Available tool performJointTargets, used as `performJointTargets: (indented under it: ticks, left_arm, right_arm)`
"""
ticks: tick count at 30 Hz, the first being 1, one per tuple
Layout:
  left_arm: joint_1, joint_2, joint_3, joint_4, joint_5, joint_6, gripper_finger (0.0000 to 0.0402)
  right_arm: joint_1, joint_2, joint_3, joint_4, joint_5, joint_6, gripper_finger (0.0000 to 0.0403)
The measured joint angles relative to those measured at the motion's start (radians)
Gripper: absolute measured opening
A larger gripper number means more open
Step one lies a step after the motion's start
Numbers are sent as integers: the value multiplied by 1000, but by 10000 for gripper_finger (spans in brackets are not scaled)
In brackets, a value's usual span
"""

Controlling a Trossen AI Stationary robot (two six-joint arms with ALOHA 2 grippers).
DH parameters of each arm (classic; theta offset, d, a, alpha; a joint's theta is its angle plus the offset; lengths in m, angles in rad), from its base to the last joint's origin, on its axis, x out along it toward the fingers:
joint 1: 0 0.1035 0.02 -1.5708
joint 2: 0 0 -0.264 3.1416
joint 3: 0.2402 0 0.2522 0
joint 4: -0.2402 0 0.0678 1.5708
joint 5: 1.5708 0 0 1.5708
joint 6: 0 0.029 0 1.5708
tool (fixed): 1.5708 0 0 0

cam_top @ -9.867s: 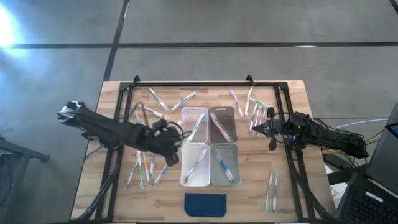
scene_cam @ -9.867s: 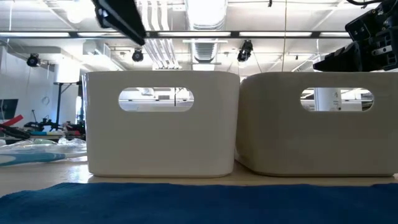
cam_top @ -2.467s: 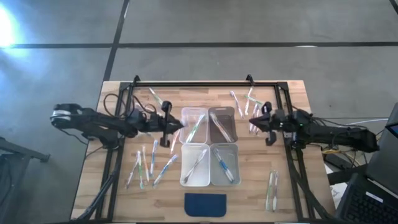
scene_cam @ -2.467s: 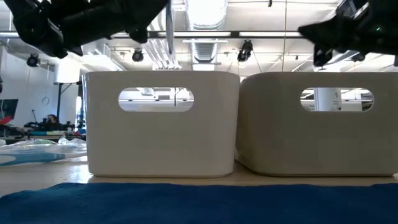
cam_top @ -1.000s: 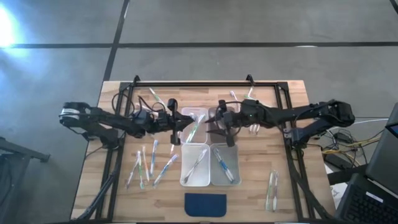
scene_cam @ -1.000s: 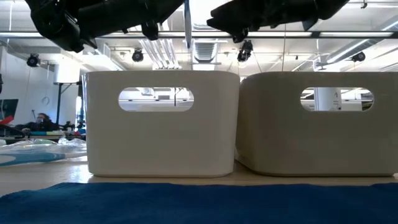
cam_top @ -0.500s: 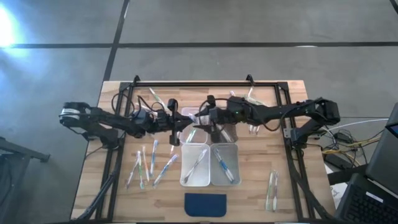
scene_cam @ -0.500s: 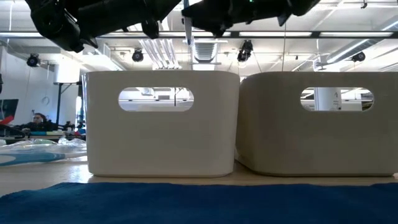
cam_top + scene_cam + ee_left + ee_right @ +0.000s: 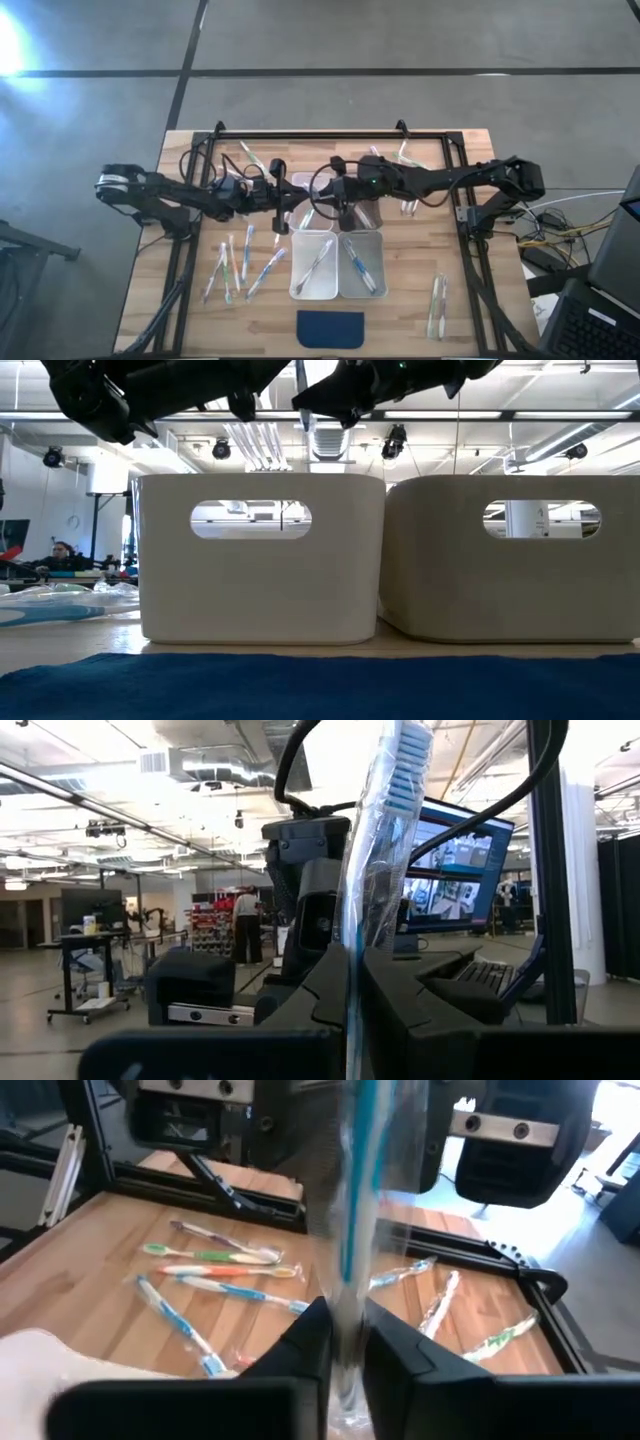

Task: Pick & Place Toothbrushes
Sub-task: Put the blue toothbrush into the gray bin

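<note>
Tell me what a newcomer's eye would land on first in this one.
Both arms meet above the far-left bin: the left gripper and right gripper are shut on one wrapped blue toothbrush, held upright between them. Loose toothbrushes lie scattered on the table on both sides of the four bins.

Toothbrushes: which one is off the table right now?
The blue-bristled toothbrush, held upright between both arms above the bins; the rest lie on the table or in bins.
</note>
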Motion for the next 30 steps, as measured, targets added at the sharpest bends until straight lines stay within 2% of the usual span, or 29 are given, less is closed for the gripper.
performJointTargets:
  ticks: [5,9,17,21,25,30]
  left_arm:
    - [0,0,0,-3,0,0,25]
    - [0,0,-2,-11,0,-5,51]
    - [-2,-1,-2,-59,3,19,158]
    - [-1,-14,-2,-94,2,68,202]
    - [-1,-29,-2,-139,-20,155,218]
    - [-1,-40,-2,-234,-187,194,217]
  right_arm:
    - [0,2,-9,11,0,-3,25]
    - [0,4,-12,9,0,-3,24]
    - [-1,-23,-5,-27,4,26,24]
    - [-3,-80,-4,-154,4,141,23]
    - [5,-161,-4,-303,52,254,23]
    - [54,-241,-4,-486,207,357,23]
